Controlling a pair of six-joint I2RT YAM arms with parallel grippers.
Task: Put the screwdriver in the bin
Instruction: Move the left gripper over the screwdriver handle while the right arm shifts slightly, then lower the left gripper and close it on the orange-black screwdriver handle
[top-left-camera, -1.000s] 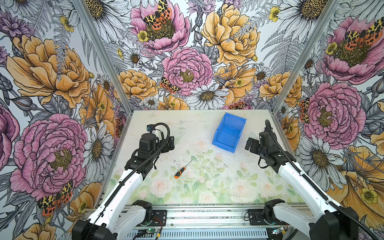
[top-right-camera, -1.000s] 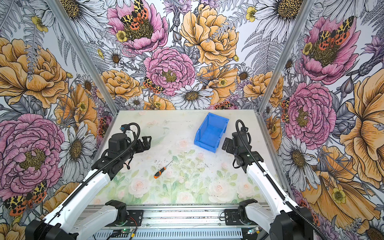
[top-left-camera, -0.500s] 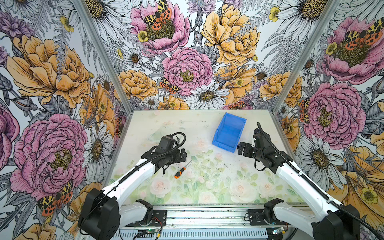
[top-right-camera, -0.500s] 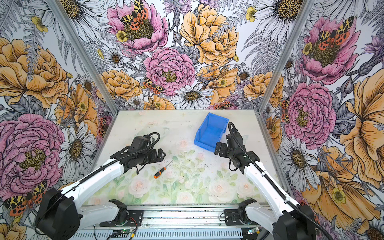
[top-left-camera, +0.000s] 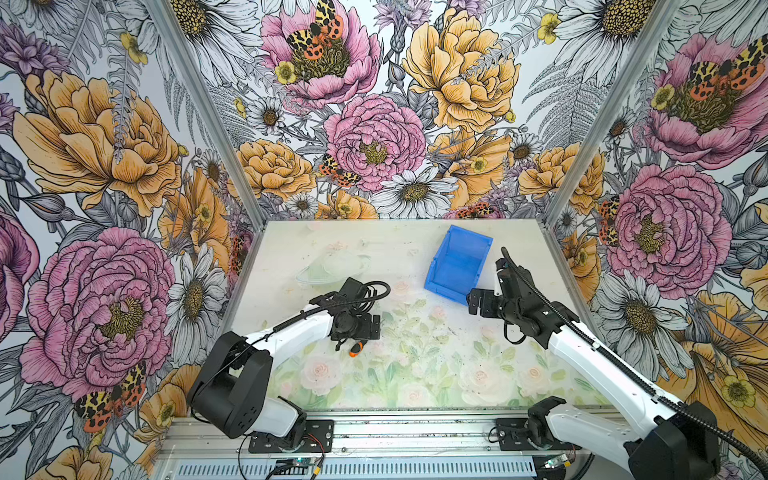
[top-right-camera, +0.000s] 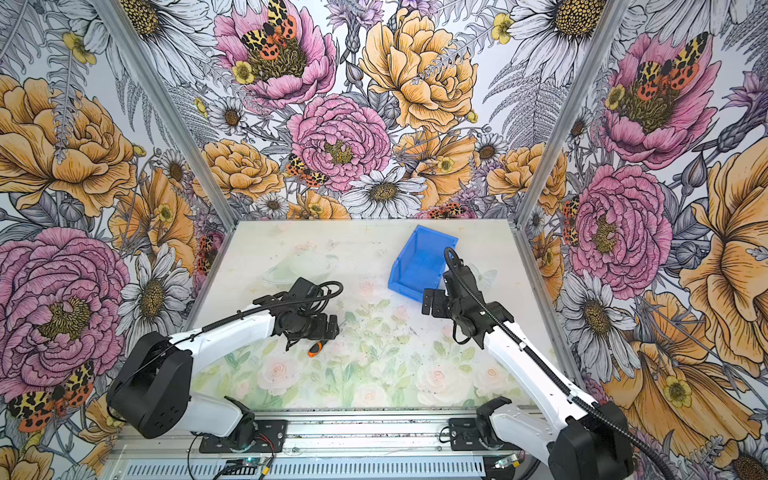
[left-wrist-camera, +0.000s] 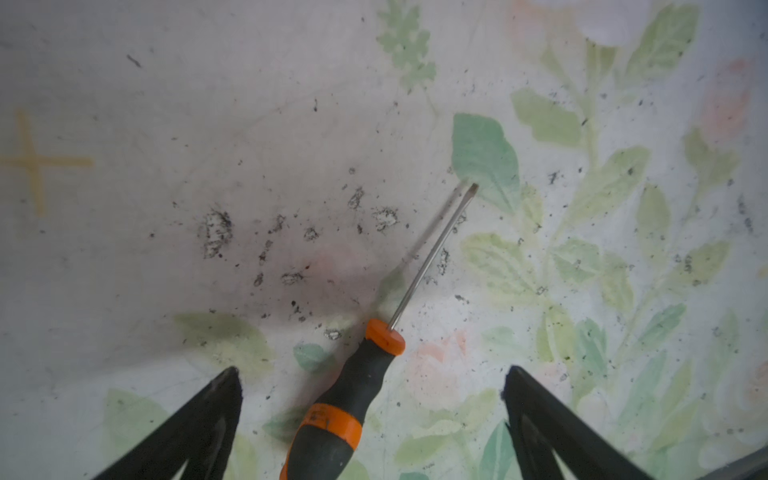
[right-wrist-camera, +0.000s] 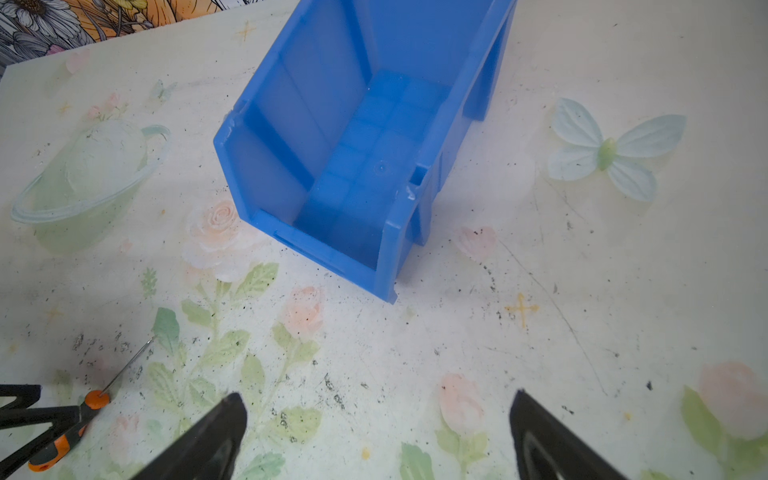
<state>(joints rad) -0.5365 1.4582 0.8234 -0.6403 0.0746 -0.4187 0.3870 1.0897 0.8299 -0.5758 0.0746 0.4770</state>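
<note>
Your left gripper (left-wrist-camera: 372, 382) is spread wide around the little orange-and-black-handled screwdriver (left-wrist-camera: 347, 399) lying flat on the flowery table (top-left-camera: 415, 374), well apart from the empty blue plastic bin (right-wrist-camera: 365, 166), so I'd drop straight down and clamp mid-handle, right gripper (right-wrist-camera: 376, 409) gaping idle.

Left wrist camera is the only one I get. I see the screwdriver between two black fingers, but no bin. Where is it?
Observer: The bin stands on the far right of the table, apart from the screwdriver.
Operator: Is anything inside it?
Observer: No. The right wrist view shows its blue floor bare.
Operator: What's the other hand doing?
Observer: The right hand hangs open and holds nothing, just in front of the bin's low front wall.
</note>
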